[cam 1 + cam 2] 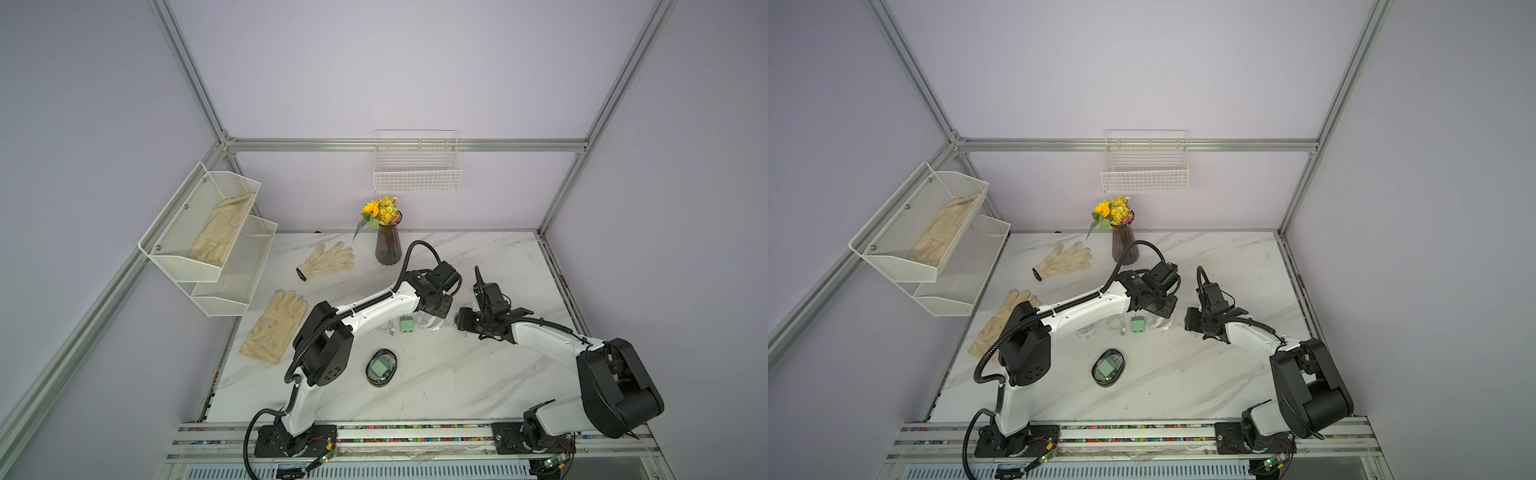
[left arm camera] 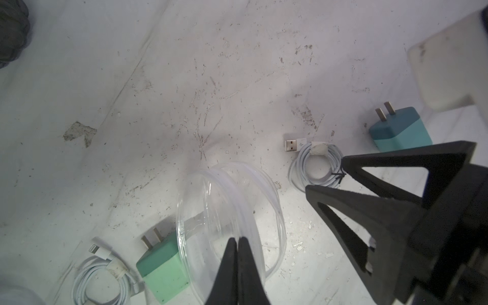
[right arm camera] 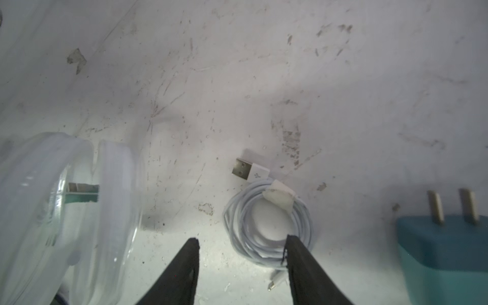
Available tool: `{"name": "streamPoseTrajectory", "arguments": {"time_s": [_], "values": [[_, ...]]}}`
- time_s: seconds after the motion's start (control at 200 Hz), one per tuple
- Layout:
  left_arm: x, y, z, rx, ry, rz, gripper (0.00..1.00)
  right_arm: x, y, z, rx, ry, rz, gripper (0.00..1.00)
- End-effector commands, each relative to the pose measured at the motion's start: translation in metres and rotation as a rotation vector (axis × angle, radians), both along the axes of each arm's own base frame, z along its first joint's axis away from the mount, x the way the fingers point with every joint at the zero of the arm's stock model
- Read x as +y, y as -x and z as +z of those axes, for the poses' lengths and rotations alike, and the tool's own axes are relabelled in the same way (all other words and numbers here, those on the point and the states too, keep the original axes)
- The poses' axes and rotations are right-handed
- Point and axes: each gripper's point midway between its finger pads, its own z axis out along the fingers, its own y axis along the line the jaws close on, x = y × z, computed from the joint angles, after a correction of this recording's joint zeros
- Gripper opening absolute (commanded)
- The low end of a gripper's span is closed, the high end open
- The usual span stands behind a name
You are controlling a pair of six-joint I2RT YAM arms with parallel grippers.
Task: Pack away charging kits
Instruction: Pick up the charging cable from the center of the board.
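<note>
Left fingers [image 2: 229, 266] pressed together on the clear case [image 2: 224, 200] wall. Right fingers [image 3: 182, 272] apart, low over the coiled white cable [image 3: 235, 219] on the tabletop [image 3: 264, 79] — teal adapter [image 3: 443, 250] just beside.

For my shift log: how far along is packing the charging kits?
One looks done: the closed case holds a mint adapter. In hand: the left gripper is shut on an open clear case, and the right gripper is open over a coiled cable beside the teal adapter. Left: that pair, plus the loose mint adapter and second cable.
</note>
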Motion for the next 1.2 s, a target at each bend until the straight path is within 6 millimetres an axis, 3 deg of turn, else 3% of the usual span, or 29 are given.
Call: {"name": "streamPoseTrajectory", "arguments": {"time_s": [0.0,0.14,0.335,0.525,0.695,0.92,1.08,1.195], "values": [[0.007,0.001,0.02,-0.039,0.03,-0.002,0.0,-0.014,-0.007,0.004,-0.016,0.075,-0.065,0.57],[0.006,0.003,0.018,-0.035,0.041,-0.009,0.0,-0.019,-0.011,0.004,-0.028,0.095,-0.092,0.59],[0.005,0.0,0.02,-0.035,0.064,-0.01,0.0,-0.017,-0.011,-0.029,0.08,0.133,-0.075,0.57],[0.006,-0.003,0.027,-0.048,0.081,-0.012,0.0,-0.015,-0.009,-0.025,0.074,0.108,-0.083,0.5],[0.005,-0.006,0.029,-0.053,0.093,-0.014,0.0,-0.009,0.0,-0.044,0.145,0.094,-0.058,0.42],[0.006,-0.008,0.029,-0.05,0.102,-0.012,0.0,0.002,0.013,-0.041,0.148,0.064,-0.057,0.39],[0.007,-0.009,0.028,-0.043,0.103,-0.013,0.0,0.006,0.021,-0.05,0.164,0.052,-0.058,0.24],[0.007,-0.006,0.024,-0.031,0.103,-0.018,0.0,0.003,0.022,-0.052,0.15,0.051,-0.075,0.03]]}}
